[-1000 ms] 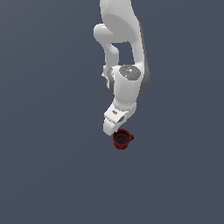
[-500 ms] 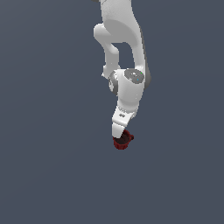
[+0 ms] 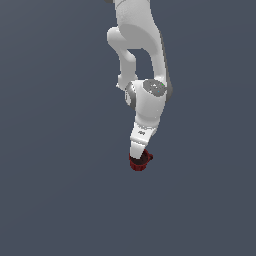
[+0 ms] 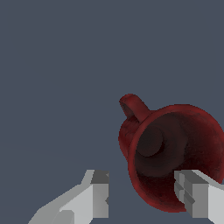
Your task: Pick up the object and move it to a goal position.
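Gripper was above the mug, still coming down, fingers spread apart, nothing grabbed yet.

Compared with a second before, the arm had been lowered a good bit, so in the exterior view the mug was half hidden under the hand, only its lower edge and handle poking out toward the exterior view's right. In the wrist view one finger was seen out beside the mug and the other looked to overlap the rim, so probably lowering and lining up further was next, though whether the wall was properly straddled couldn't be told. Mug was sat on a plain dark grey-blue surface, handle pointing away from the fingers. No room was shown, just that flat surface, no goal marker spotted.
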{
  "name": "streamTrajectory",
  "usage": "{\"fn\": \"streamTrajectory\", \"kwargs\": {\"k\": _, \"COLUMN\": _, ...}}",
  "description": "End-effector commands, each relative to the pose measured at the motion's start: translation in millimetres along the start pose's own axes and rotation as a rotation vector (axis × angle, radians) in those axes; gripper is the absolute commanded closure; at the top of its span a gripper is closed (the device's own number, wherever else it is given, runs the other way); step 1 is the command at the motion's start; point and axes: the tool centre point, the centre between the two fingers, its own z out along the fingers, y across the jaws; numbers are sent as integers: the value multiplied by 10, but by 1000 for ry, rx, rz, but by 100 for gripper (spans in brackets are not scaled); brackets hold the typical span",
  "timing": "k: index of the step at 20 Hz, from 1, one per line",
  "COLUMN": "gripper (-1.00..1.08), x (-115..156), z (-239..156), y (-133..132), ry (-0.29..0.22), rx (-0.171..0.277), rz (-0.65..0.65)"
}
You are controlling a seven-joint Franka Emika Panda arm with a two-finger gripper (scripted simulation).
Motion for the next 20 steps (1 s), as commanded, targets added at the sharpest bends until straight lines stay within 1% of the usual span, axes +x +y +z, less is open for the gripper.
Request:
{"fn": "streamTrajectory", "kwargs": {"k": 1, "gripper": -20, "x": 0, "z": 28, "y": -1, "ry": 0, "rx": 0, "rz": -1}}
{"fn": "streamTrajectory", "kwargs": {"k": 7, "gripper": -20, "x": -1, "z": 241, "y": -8, "ry": 0, "rx": 0, "rz": -5}}
{"fn": "streamTrajectory", "kwargs": {"k": 11, "gripper": -20, "x": -1, "z": 299, "y": -11, "ry": 0, "rx": 0, "rz": -6}}
{"fn": "streamTrajectory", "kwargs": {"k": 12, "gripper": 108, "x": -1, "z": 299, "y": -11, "ry": 0, "rx": 0, "rz": -6}}
{"fn": "streamTrajectory", "kwargs": {"k": 20, "gripper": 108, "x": -1, "z": 299, "y": -11, "ry": 0, "rx": 0, "rz": -6}}
